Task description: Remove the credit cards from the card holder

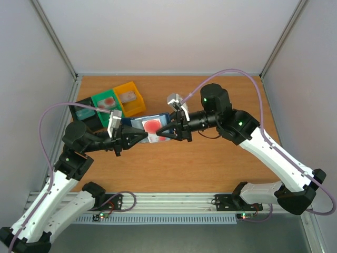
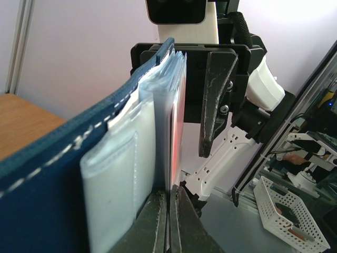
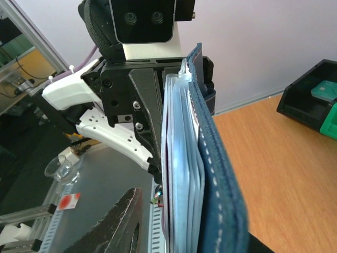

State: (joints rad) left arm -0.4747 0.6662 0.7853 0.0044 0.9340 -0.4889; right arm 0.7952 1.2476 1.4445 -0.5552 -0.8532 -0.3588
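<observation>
Arms angled inward | left gripper clamped on card holder | right gripper parted, straddling it

Bright, even, diffuse light in all three views; overhead view sharp.
Shadows on the table are soft and faint. In the wrist views the card holder sits close to the lens and looks slightly soft at its near edge; the backgrounds are reasonably sharp.
</observation>
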